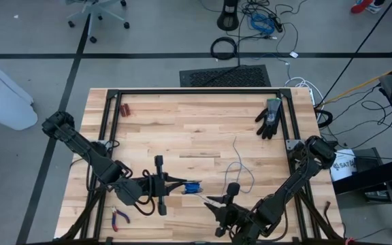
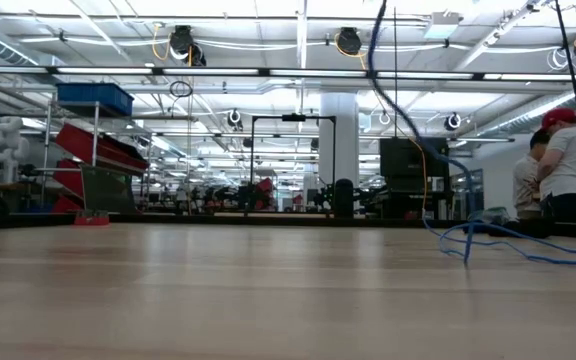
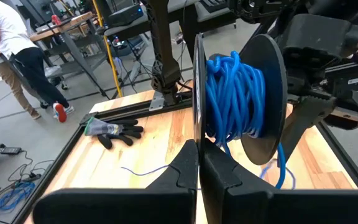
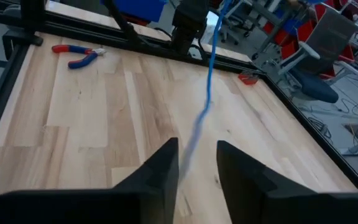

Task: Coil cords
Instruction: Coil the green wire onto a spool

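Observation:
The blue cord (image 3: pixel 232 93) is partly wound on a dark two-disc spool (image 3: pixel 266 87), held clear above the table near its front edge. My left gripper (image 3: pixel 199 152) is shut on that spool (image 1: pixel 192 187). From the spool the cord runs past my right gripper (image 1: pixel 213 202), and its loose end (image 1: pixel 237 160) lies in slack curves on the table's middle. In the right wrist view the cord (image 4: pixel 207 93) passes through the gap of my right gripper (image 4: pixel 196 146), which is open. The low view shows cord loops (image 2: pixel 498 235) on the wood. My left gripper pinches the rim of the spool's far disc between its two fingers, coming roughly level from the table's left. The disc stands on edge in line with the fingers. The spool is lifted clear of the table. Whether my right gripper touches the cord I cannot tell.
A black glove (image 1: pixel 269 117) lies at the far right of the table, small red-handled pliers (image 1: pixel 120 218) at the near left, and a small red object (image 1: pixel 124 109) at the far left. A dark frame (image 1: pixel 196 90) runs around the tabletop. People stand beyond the table (image 2: pixel 558 165).

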Controlling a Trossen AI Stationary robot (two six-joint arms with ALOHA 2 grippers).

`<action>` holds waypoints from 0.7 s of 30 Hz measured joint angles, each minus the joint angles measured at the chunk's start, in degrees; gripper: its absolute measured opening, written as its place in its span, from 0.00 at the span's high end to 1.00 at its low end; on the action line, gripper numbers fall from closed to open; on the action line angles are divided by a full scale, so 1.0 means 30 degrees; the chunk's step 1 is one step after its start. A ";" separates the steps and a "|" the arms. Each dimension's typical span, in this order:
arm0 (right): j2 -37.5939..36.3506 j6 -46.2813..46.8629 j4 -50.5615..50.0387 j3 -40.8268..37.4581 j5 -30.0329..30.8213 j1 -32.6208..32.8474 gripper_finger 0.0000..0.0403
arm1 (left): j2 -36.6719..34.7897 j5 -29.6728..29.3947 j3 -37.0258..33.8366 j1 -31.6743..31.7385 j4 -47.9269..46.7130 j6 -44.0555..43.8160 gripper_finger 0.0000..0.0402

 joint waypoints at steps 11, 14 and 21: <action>-0.0007 0.0058 -0.0011 0.0000 -0.0152 -0.0022 0.84 | 0.0000 0.0000 0.0000 -0.0005 0.0007 0.0000 0.98; -0.0007 0.0124 -0.0014 0.0000 -0.0160 -0.0022 0.89 | 0.0000 0.0000 0.0000 0.0000 0.0007 0.0000 0.98; -0.0007 0.0131 -0.0050 0.0000 -0.0484 -0.0087 0.99 | 0.0000 0.0000 0.0000 -0.0002 0.0018 0.0000 0.98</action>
